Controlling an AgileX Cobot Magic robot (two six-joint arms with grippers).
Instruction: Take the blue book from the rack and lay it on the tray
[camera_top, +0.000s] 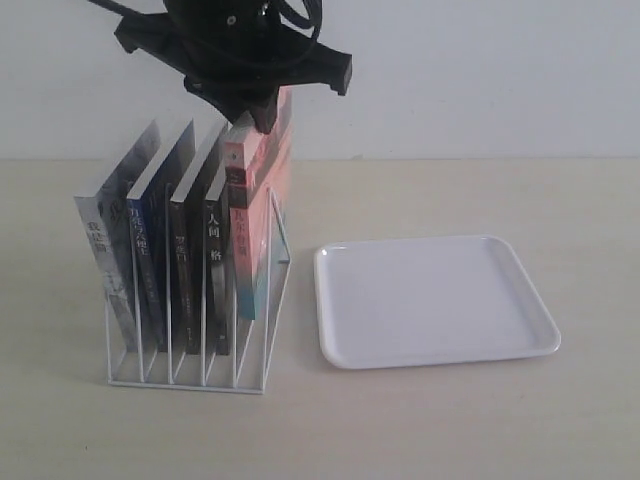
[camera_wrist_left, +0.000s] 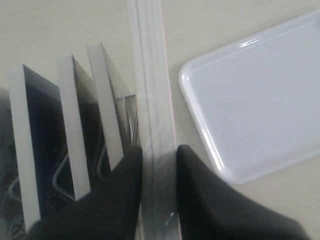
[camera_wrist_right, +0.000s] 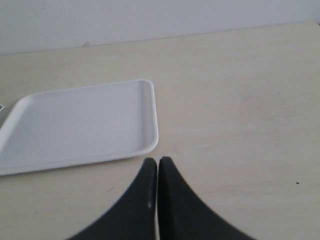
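blue book (camera_top: 141, 255) stands long-axis upright, spine frontward — left hand (camera_wrist_left: 159, 155) clamps pink book (camera_top: 258, 200), right hand (camera_wrist_right: 157, 162) together

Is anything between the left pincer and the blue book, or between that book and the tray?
Yes. The left pincer grips the pink book at the rack's tray end. Two black books stand between it and the blue book. Those three books also separate the blue book from the tray.
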